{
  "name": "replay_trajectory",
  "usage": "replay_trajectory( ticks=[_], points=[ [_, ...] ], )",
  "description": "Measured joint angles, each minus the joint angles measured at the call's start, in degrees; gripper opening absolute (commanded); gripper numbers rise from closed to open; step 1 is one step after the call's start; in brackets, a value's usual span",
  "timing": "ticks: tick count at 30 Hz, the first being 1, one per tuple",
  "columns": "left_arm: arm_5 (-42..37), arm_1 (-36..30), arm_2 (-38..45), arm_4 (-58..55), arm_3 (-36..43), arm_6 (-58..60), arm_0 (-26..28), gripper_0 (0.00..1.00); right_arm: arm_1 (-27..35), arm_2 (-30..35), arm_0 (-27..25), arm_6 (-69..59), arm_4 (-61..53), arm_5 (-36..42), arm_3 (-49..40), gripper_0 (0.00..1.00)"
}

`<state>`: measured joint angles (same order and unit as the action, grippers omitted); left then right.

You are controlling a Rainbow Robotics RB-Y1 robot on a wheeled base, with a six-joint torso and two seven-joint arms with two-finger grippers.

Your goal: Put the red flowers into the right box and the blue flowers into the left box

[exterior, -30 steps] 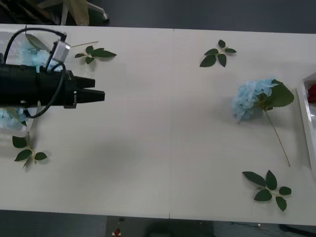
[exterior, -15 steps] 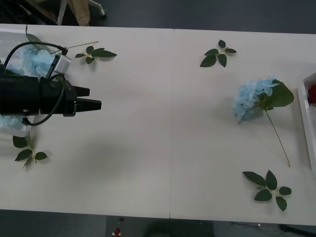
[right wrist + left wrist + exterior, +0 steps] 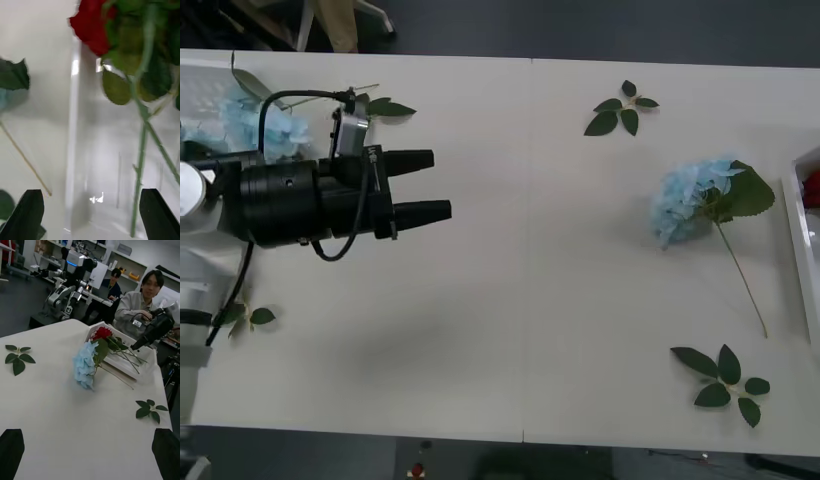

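Note:
One blue flower [image 3: 690, 205] lies on the table's right side, its stem pointing toward the front edge; it also shows as blue flower [image 3: 85, 363]. More blue flowers [image 3: 265, 125] rest in the left box [image 3: 200, 75]. My left gripper [image 3: 442, 184] hangs open and empty over the table left of centre, pointing right. Red flowers [image 3: 92, 26] lie in the right box [image 3: 73, 131], also seen as red flowers [image 3: 101, 333]. My right gripper [image 3: 92, 215] hovers open over that box's rim with nothing in it.
Flowerless leaf sprigs lie at the back centre-right [image 3: 622, 110], front right [image 3: 725, 378], back left [image 3: 375, 106] and front left [image 3: 240, 315]. The right box's rim [image 3: 802, 235] runs along the table's right edge. A person sits beyond the table's right end.
My left gripper has moved right, away from the left box toward the table's middle, and its fingers have stayed open. The blue flower on the table has not moved.

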<state>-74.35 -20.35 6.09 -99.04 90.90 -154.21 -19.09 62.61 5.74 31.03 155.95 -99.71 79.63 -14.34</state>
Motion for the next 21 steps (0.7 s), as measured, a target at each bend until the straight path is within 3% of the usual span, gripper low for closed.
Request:
replay_trajectory(
  ticks=[7, 11, 15, 21],
  points=[
    [0.00, 3.79, -1.19, 4.07, 14.42, 0.00, 10.66, 1.00, -0.62, -5.76, -0.60, -0.10, 0.06, 2.19, -19.12, 0.75],
    [-0.22, 3.70, -2.96, 3.22, 18.92, 0.00, 15.46, 1.00, -2.64, -9.70, -0.57, -6.11, 0.06, -2.79, -26.96, 0.75],
    [-2.31, 3.68, -4.23, 2.01, 19.78, 0.00, 16.31, 1.00, -4.61, -14.89, -0.57, -15.46, 2.41, -9.19, -32.84, 0.75],
    [-2.54, 3.61, -4.96, 1.56, 19.78, 0.00, 16.31, 1.00, -7.43, -22.20, -0.58, -17.20, 6.82, -20.82, -39.61, 0.75]
  ],
)
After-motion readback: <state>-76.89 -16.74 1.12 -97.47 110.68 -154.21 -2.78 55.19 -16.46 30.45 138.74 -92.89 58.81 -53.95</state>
